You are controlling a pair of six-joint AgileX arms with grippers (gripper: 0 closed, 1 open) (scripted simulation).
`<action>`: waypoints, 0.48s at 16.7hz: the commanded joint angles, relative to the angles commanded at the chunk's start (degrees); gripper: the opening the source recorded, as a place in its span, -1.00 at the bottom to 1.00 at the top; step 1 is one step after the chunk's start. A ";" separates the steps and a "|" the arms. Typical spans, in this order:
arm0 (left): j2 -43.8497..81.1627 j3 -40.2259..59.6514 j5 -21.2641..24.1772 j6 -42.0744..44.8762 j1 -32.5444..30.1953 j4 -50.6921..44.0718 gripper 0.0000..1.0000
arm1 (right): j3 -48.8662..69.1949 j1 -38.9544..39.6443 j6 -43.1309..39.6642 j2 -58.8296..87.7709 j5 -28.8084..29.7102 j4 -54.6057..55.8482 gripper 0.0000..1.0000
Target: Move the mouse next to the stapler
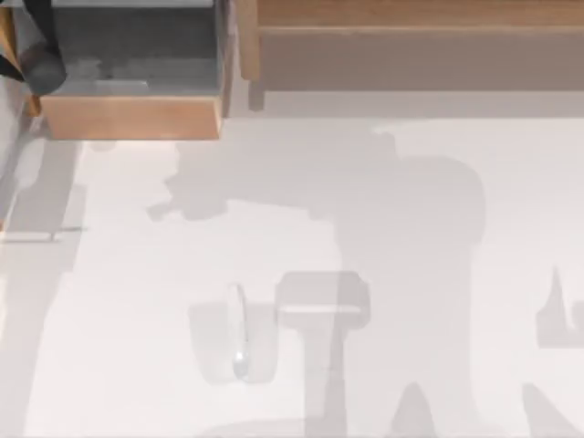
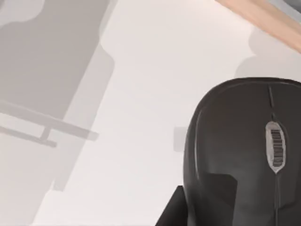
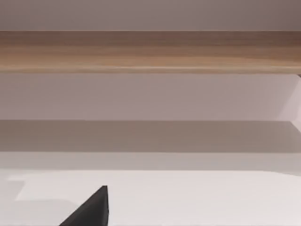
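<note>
Close beneath left wrist camera: glossy black moulded-plastic computer mouse (image 2: 244, 155) held in left gripper above white table (image 1: 411, 274), light, rigid, slick-domed; best pinched across flanks. Left fingers' spread impossible to tell; wooden drawer (image 1: 132, 114) at eleven o'clock.

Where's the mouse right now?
The mouse sits close under the left wrist camera, held in the left gripper above the white table, with a wooden edge beyond it.

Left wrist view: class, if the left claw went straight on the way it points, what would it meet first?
Most likely the white table, beyond the held mouse, though depth is hard to judge.
</note>
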 joint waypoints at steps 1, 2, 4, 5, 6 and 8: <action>-1.10 -1.94 -0.19 -1.56 -1.29 1.01 -1.00 | 0.00 0.00 0.00 0.00 0.00 0.00 1.00; -2.24 -4.00 -0.44 -3.09 -2.80 2.13 -1.00 | 0.00 0.00 0.00 0.00 0.00 0.00 1.00; -4.58 -8.55 -1.16 -6.11 -6.44 4.68 -1.00 | 0.00 0.00 0.00 0.00 0.00 0.00 1.00; -5.75 -11.07 -1.64 -7.60 -8.52 6.11 -1.00 | 0.00 0.00 0.00 0.00 0.00 0.00 1.00; -6.88 -13.93 -2.33 -9.08 -10.89 7.74 -1.00 | 0.00 0.00 0.00 0.00 0.00 0.00 1.00; -9.10 -20.25 -4.10 -12.02 -16.16 11.44 -1.00 | 0.00 0.00 0.00 0.00 0.00 0.00 1.00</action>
